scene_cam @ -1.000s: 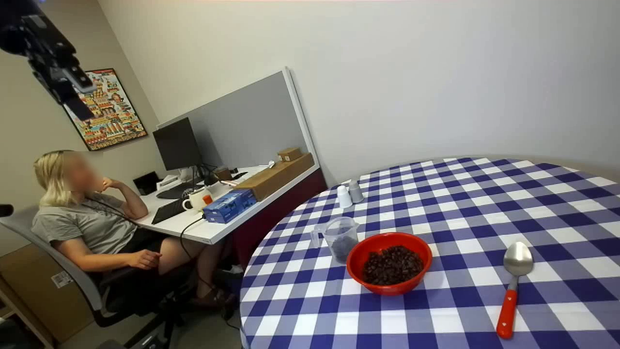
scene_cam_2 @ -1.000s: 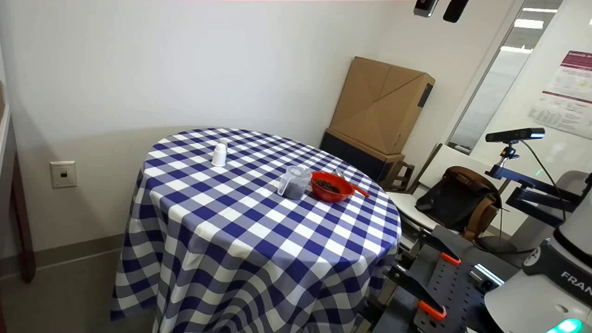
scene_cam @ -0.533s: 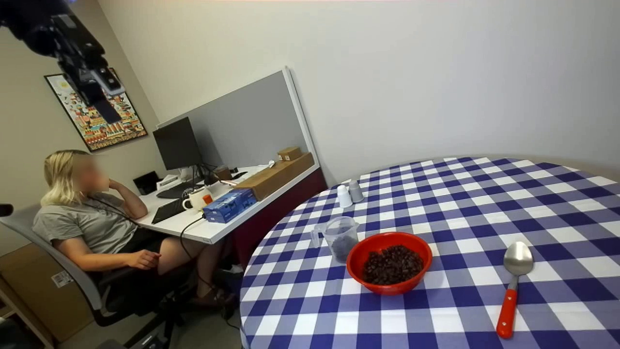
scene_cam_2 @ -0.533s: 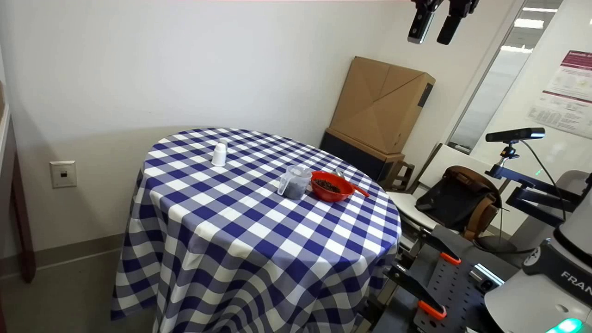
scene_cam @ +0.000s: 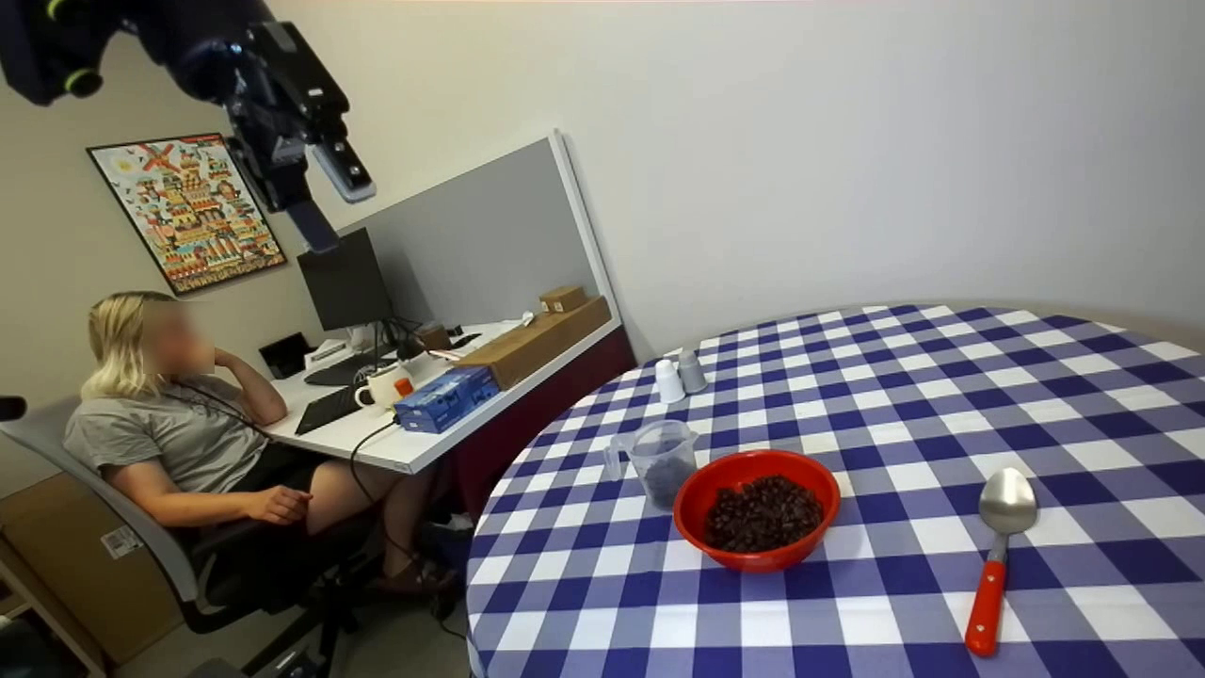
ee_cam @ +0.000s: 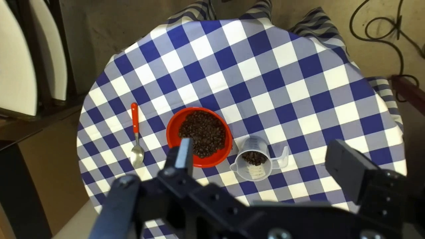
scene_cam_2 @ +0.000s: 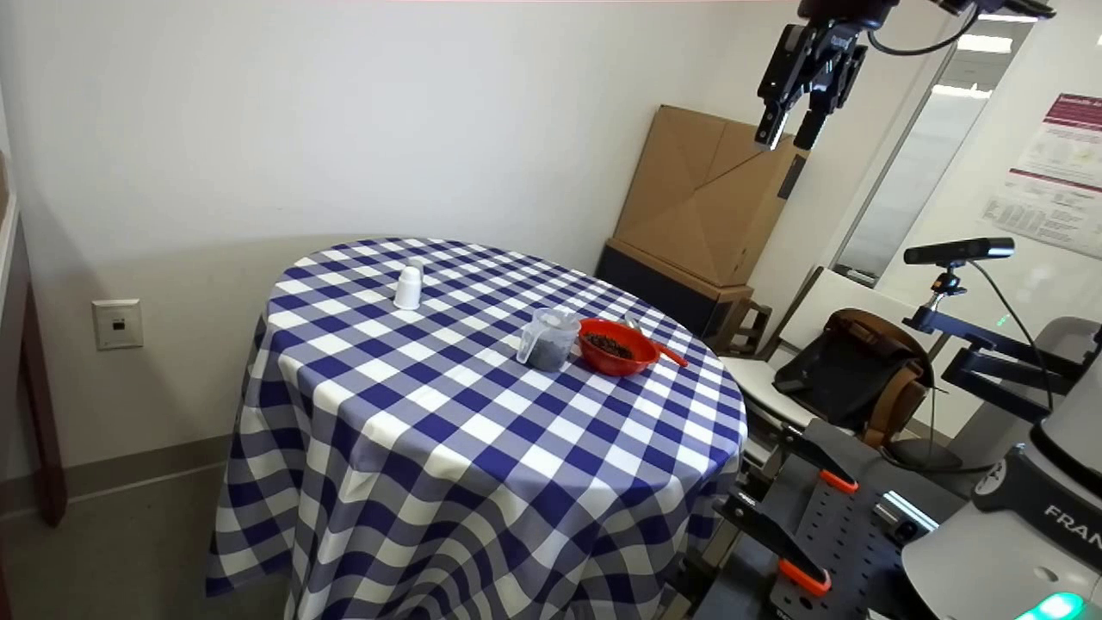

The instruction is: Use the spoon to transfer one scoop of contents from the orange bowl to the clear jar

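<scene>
The spoon (scene_cam: 996,557) lies flat on the checked tablecloth, with a silver head and red-orange handle; it also shows in the wrist view (ee_cam: 135,124). The orange bowl (scene_cam: 756,563) stands upright between spoon and jar, holding dark brown beans, the contents (scene_cam: 764,513). In the wrist view the bowl (ee_cam: 174,127) is partly behind a finger. The clear jar (ee_cam: 255,172) is a transparent cup with handle and spout beside the bowl, with some dark beans inside; it shows in both exterior views (scene_cam: 665,457) (scene_cam_2: 551,340). My gripper (scene_cam: 341,217) is open and empty, high above the table (scene_cam_2: 784,145).
A white shaker (scene_cam: 669,381) and a grey shaker (scene_cam: 692,373) stand on the round table (scene_cam: 904,424) beyond the jar. A person (scene_cam: 179,424) sits at a desk beside the table. Cardboard boxes (scene_cam_2: 706,189) and a chair with a bag (scene_cam_2: 852,370) stand behind it.
My open gripper has moved rightward in an exterior view and come down into view from the top edge in an exterior view. Spoon, bowl and jar have not moved.
</scene>
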